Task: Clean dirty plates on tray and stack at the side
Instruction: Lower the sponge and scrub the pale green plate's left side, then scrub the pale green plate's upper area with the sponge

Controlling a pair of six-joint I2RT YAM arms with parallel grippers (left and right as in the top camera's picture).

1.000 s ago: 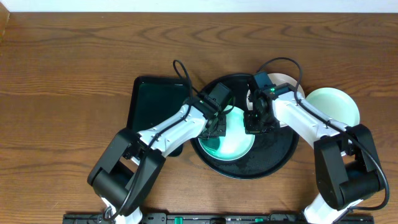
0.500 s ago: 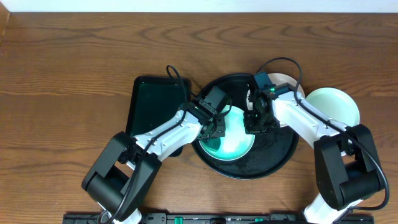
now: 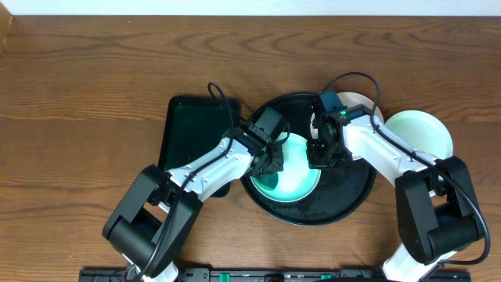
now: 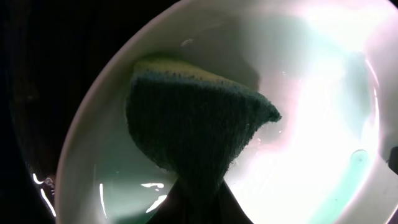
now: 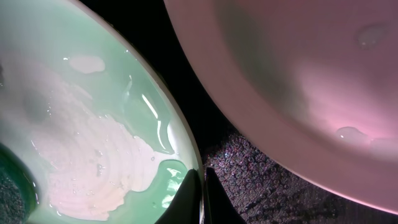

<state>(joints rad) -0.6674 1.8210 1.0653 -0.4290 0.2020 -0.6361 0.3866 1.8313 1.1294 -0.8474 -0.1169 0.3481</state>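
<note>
Remote station, mid-wash: my left pincer [image 4: 198, 200] is clamped on a dark green scouring sponge [image 4: 193, 124] with a yellow back. The sponge is pressed into the wet mint-green plate [image 3: 301, 186] just ahead of its fingertips. My right pincer [image 5: 201, 186] is pinched thin on that plate's rim. The plate sits on the round black tray [image 3: 348, 196]. Just beyond the right pincer a white plate [image 5: 298, 74] overlaps the tray's edge, and farther out on that side a second mint-green plate [image 3: 423, 133] rests on the wooden table [image 3: 94, 78]. A rectangular dark green tray [image 3: 192, 133] lies outboard of the left pincer.
</note>
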